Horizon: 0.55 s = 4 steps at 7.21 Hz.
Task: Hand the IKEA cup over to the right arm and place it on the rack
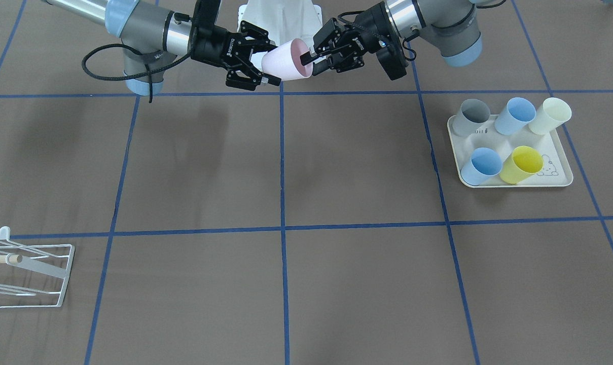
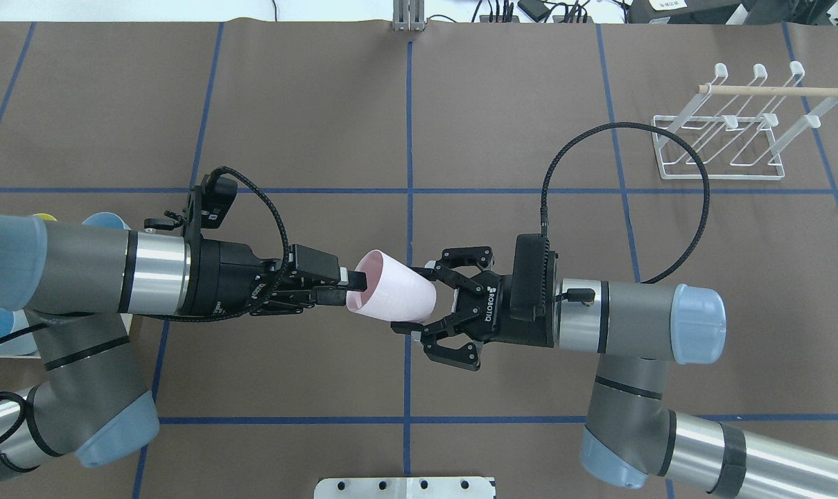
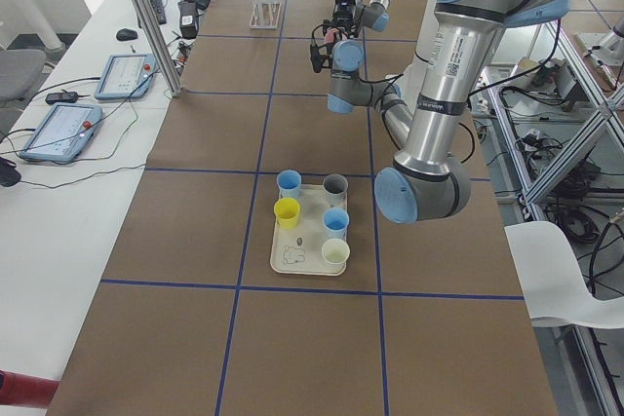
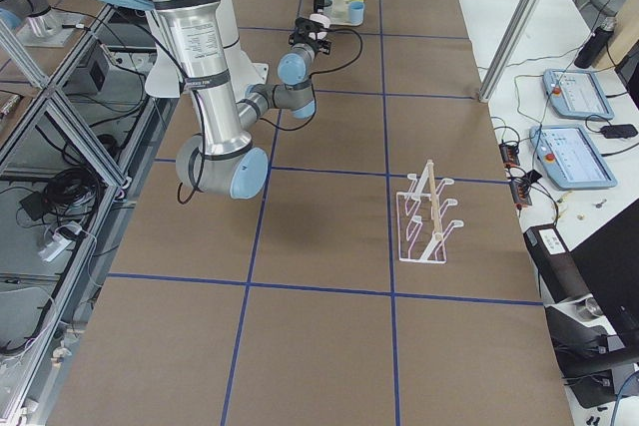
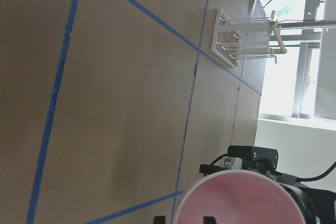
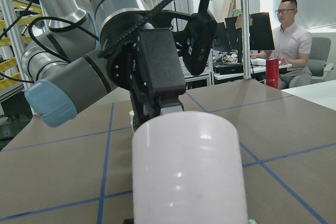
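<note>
Pinching pink cup [image 2: 391,294] (right fingers).

Cup [image 2: 391,294]: pale pink outside, stronger pink inside.
Left gripper [image 2: 353,286], right gripper [image 2: 416,296]: black; white lettering on the right one.
Left arm [image 2: 79,270], right arm [image 2: 640,319]: silver-grey, pale blue joint caps. Cable [image 2: 696,180]: black.
Table [image 2: 516,138]: brown, grid of blue lines.
Rack [image 2: 720,170]: white wire, light wood dowel.
Tray [image 1: 560,177]: cream, small line-drawn animal print.
On the tray: grey cup [image 1: 469,120], upper blue cup [image 1: 514,117], pale cream cup [image 1: 549,117], lower blue cup [image 1: 481,168], yellow cup [image 1: 521,166].
</note>
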Available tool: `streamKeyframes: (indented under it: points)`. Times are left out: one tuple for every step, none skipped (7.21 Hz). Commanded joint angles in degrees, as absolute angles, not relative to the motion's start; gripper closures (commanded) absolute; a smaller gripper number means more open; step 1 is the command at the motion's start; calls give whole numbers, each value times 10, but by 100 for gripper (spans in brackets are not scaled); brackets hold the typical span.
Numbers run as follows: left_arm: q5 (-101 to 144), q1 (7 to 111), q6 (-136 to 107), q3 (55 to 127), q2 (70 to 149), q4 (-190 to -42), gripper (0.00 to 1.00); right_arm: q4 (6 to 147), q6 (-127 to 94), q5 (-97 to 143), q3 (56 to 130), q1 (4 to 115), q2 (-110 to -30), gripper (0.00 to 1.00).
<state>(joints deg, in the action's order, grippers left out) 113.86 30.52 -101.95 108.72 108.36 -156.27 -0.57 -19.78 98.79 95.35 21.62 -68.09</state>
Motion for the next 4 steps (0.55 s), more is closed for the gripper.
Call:
streamKeyframes:
  points:
    - [1205, 375, -987, 1082, 1069, -1542, 0, 27, -197, 989, 954, 230, -689, 82]
    - [1237, 413, -940, 1092, 1039, -1516, 0, 84, -196, 1007, 963, 256, -690, 86]
    - [1240, 429, -881, 1101, 986, -1515, 0, 148, -194, 1056, 975, 304, -690, 87]
    - [1253, 458, -815, 1105, 939, -1514, 0, 215, -190, 1129, 984, 367, -688, 89]
